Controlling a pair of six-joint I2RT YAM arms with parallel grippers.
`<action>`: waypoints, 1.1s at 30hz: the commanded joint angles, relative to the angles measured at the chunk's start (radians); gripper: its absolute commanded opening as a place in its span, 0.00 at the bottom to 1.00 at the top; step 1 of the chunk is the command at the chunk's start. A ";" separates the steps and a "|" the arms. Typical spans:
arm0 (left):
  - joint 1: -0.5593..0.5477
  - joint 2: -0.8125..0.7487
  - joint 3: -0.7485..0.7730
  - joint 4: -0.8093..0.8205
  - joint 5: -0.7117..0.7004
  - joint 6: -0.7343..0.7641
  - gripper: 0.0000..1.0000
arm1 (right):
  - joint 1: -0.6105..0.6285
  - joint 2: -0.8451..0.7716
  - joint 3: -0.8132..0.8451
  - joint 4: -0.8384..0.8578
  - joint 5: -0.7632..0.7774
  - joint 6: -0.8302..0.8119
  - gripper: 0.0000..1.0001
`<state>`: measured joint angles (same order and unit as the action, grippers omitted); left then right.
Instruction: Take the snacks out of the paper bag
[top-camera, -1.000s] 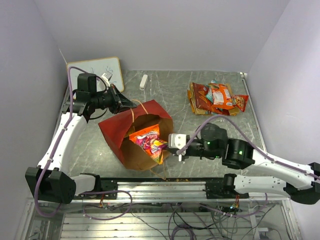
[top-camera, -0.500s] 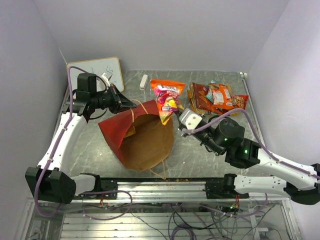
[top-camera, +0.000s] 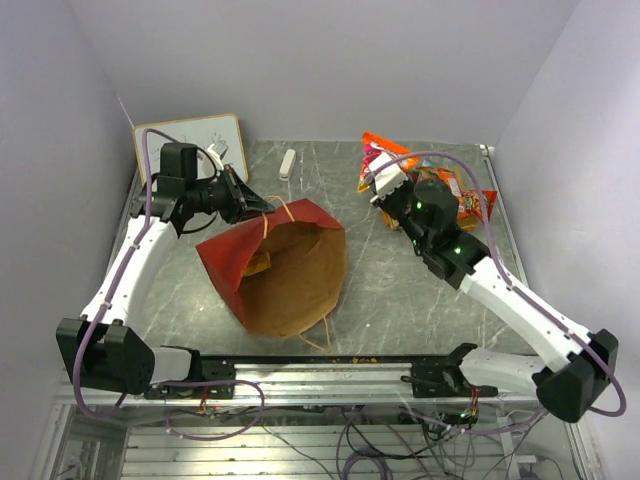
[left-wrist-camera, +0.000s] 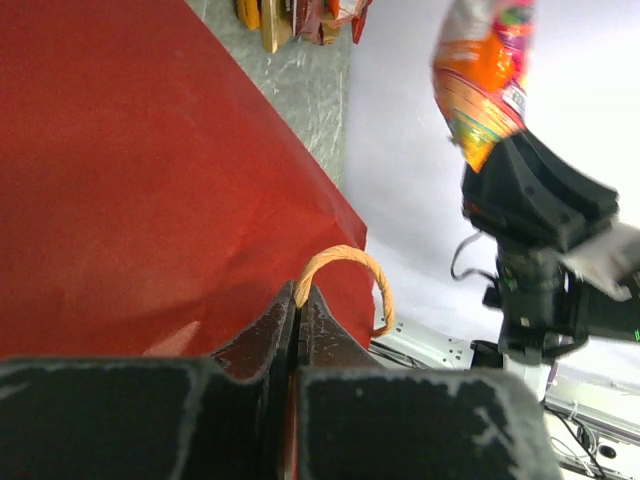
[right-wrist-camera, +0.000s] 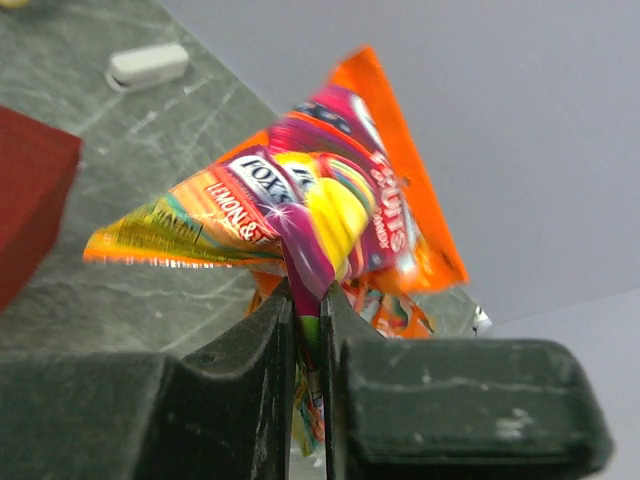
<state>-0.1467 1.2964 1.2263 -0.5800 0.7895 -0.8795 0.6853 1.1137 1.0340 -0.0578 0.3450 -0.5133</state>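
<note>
The left gripper (top-camera: 243, 200) is pressed together on the cord handle of the paper bag (top-camera: 290, 275), at the bag's 11 o'clock corner. The right gripper (top-camera: 380, 172) pinches an orange snack packet (top-camera: 378, 148) up at 1 o'clock on the table (top-camera: 380, 290), just beside the other snacks (top-camera: 462, 203).

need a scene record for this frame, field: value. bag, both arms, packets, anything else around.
bag: red paper bag on its side, mouth open, brown inside showing
left fingers: shut on the bag's cord handle
right fingers: shut on an orange packet, held in the air
pile: packets lying far right, partly behind the right arm
inside bag: something orange; cannot tell what
other: whiteboard far left, small white block near it
</note>
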 joint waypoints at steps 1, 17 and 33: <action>0.001 -0.003 0.061 -0.017 0.001 0.009 0.07 | -0.180 0.073 -0.023 0.082 -0.261 -0.136 0.00; 0.001 0.039 0.131 -0.136 0.014 0.083 0.07 | -0.640 0.318 0.013 0.066 -0.898 -0.538 0.00; 0.001 0.115 0.160 -0.120 0.018 0.086 0.07 | -0.651 0.415 -0.016 0.194 -0.814 -0.538 0.00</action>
<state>-0.1467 1.3937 1.3403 -0.7078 0.7921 -0.8104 0.0422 1.5082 1.0092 0.0628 -0.4839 -1.0260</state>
